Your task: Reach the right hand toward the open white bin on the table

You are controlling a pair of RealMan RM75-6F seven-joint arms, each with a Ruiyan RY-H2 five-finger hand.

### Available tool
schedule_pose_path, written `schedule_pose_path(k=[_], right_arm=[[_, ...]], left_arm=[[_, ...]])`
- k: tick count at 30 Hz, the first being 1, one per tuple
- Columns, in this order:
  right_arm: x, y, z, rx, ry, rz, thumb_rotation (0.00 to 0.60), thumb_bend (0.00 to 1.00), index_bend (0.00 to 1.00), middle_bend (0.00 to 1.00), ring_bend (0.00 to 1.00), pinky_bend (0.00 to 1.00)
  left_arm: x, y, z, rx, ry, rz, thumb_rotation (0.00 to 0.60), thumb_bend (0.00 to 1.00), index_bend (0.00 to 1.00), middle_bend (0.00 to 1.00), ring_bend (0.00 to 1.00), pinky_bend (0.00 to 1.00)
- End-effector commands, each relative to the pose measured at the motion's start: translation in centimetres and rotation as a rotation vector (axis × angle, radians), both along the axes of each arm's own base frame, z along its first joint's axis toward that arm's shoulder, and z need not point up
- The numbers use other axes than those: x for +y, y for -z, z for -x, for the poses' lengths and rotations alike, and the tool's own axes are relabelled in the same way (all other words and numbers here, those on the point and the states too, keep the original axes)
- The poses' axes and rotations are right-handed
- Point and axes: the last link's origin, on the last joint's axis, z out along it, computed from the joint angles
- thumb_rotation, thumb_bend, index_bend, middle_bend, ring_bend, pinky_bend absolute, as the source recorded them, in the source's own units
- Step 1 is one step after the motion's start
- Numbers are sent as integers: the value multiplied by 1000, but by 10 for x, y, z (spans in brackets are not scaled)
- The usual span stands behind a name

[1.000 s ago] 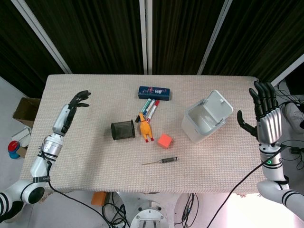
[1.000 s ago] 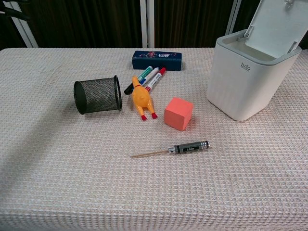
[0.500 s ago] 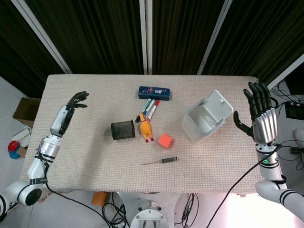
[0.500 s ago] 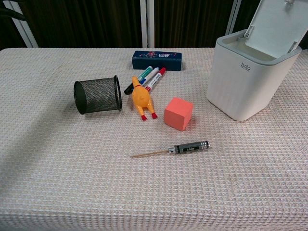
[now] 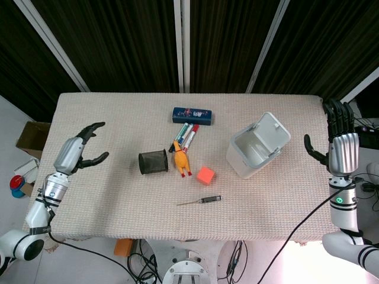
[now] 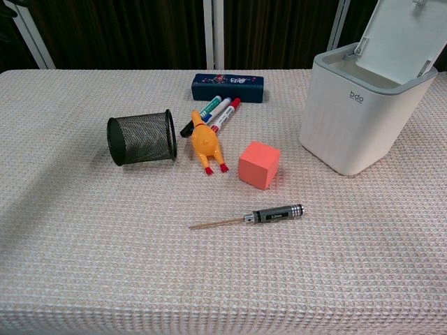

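The white bin (image 5: pixel 258 145) stands on the right part of the table with its lid tipped back; the chest view shows the white bin (image 6: pixel 353 118) at the upper right. My right hand (image 5: pixel 339 141) hangs off the table's right edge, well to the right of the bin, fingers spread upward and holding nothing. My left hand (image 5: pixel 77 152) hovers over the table's left side with fingers apart and nothing in it. Only my left hand's fingertips appear in the chest view, at the top left corner.
A black mesh cup (image 5: pixel 153 161) lies on its side mid-table, beside a yellow rubber chicken (image 5: pixel 180 160), markers (image 5: pixel 187 135), a blue case (image 5: pixel 192 115), an orange cube (image 5: pixel 205 175) and a small screwdriver (image 5: pixel 201 201). Cables and a cardboard box (image 5: pixel 31 137) lie off the table.
My right hand has shifted to the right, away from the bin and past the table edge. My left hand has drawn back and lower along the left side.
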Motion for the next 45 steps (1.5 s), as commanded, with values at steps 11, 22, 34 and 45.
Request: schedule_pose_path(k=[11, 22, 34, 45], right_arm=[[-2, 2, 28, -151, 237, -362, 600, 298, 0, 105, 0, 0], [1, 21, 16, -170, 131, -509, 600, 325, 0, 138, 0, 0], [11, 36, -2, -120, 34, -562, 600, 355, 0, 152, 0, 0], [21, 51, -15, -94, -24, -641, 600, 381, 0, 172, 0, 0]], left_arm=[[-67, 16, 59, 411, -69, -40, 195, 85, 128, 137, 120, 261], [-76, 10, 71, 389, -105, -52, 196, 76, 128, 137, 119, 261], [-79, 13, 78, 389, -120, -39, 197, 76, 128, 137, 120, 261], [-82, 14, 83, 385, -130, -43, 194, 78, 128, 137, 120, 261]])
